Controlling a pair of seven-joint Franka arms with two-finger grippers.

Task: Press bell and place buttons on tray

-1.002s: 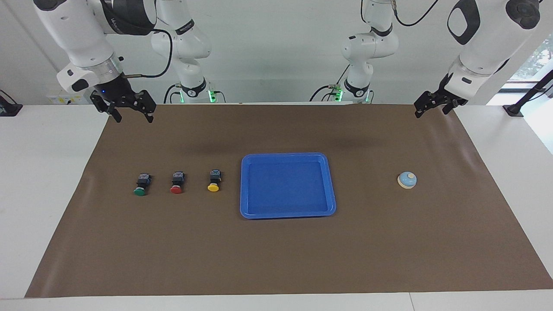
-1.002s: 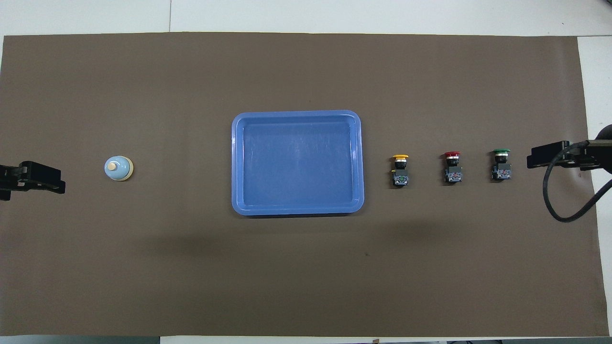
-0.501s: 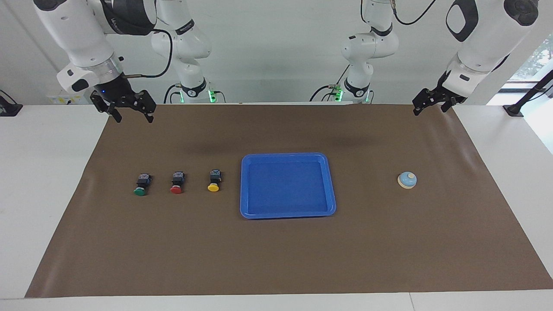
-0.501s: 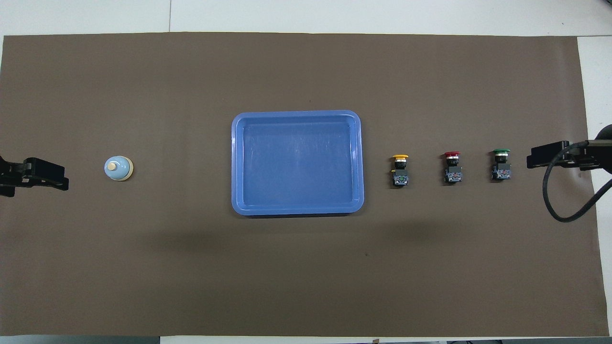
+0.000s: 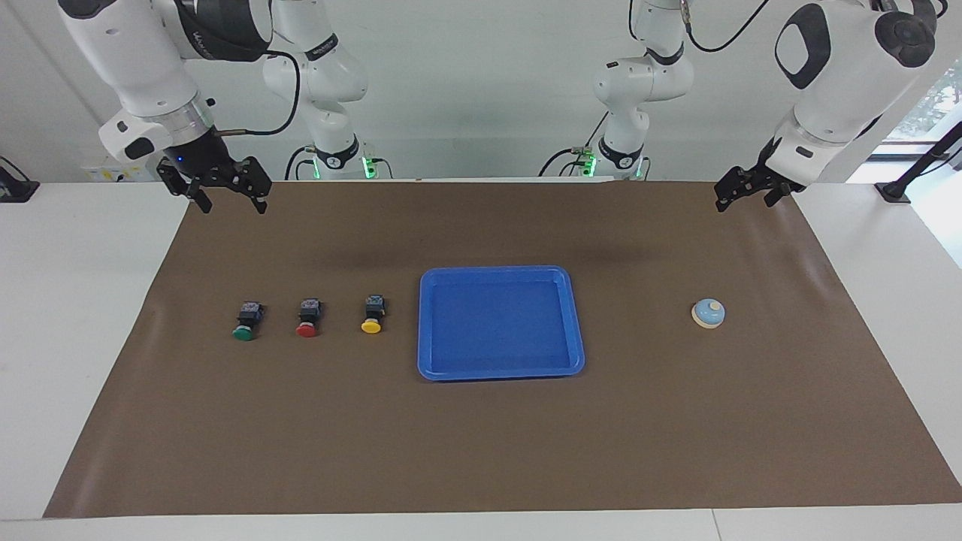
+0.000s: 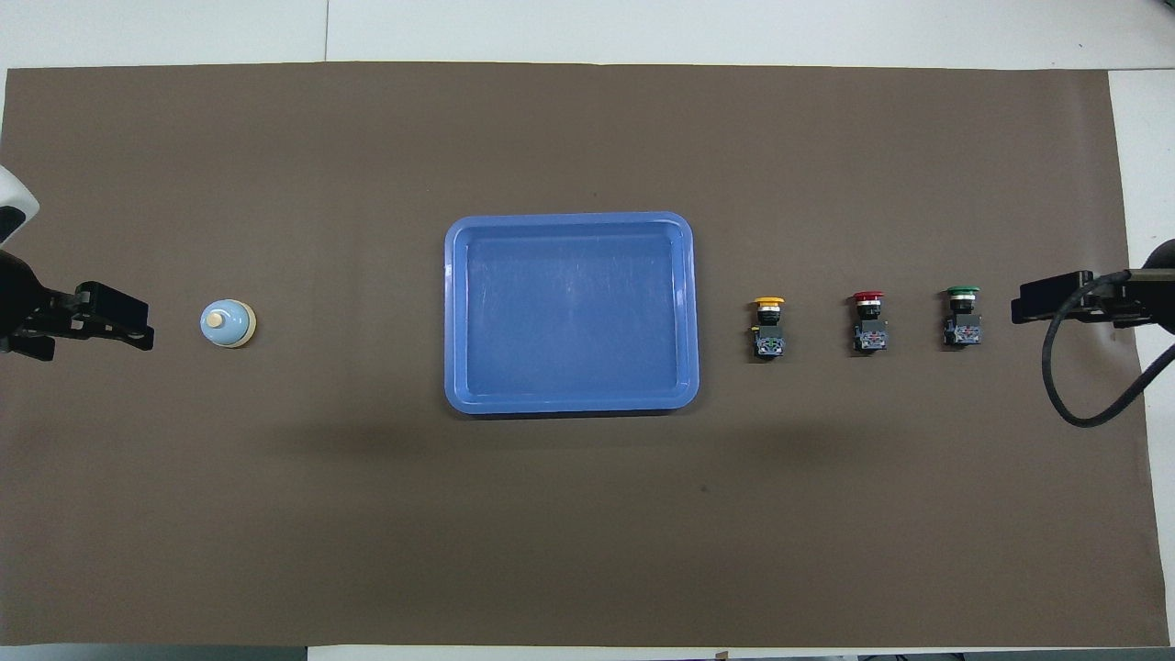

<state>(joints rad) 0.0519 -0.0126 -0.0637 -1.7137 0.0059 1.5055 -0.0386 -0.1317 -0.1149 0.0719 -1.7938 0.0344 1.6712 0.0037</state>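
Toward the left arm's end of the bench sat the bell (image 5: 708, 313) — rigid, light, likely best pressed on its knob; left end effector (image 5: 740, 190) open, right end effector (image 5: 223, 189) open, both raised, empty.

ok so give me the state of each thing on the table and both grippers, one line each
bell: upright on the mat, untouched
tray: empty
green button: lying on its side, outside the tray
red button: same
yellow button: same, closest to the tray
left gripper: raised, holding nothing
right gripper: open, raised, empty
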